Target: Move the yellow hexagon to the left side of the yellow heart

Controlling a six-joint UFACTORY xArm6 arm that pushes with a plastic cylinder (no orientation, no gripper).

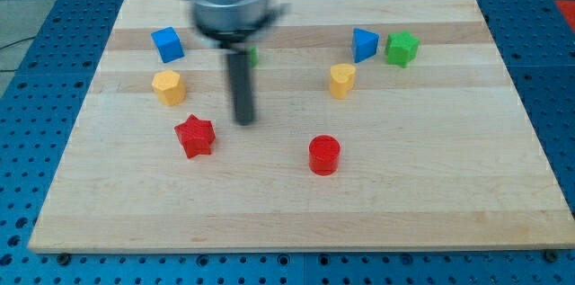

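The yellow hexagon [168,86] lies on the left part of the wooden board. The yellow heart [341,79] lies right of the board's middle, far from the hexagon. My tip [244,120] rests on the board between them, to the right of and slightly below the hexagon, and just up-right of the red star [195,136]. The rod and its mount are blurred.
A blue cube [167,44] sits above the hexagon. A green block [252,54] is mostly hidden behind the rod. A blue triangular block [363,44] and a green star [402,48] lie up-right of the heart. A red cylinder [323,155] lies below the heart.
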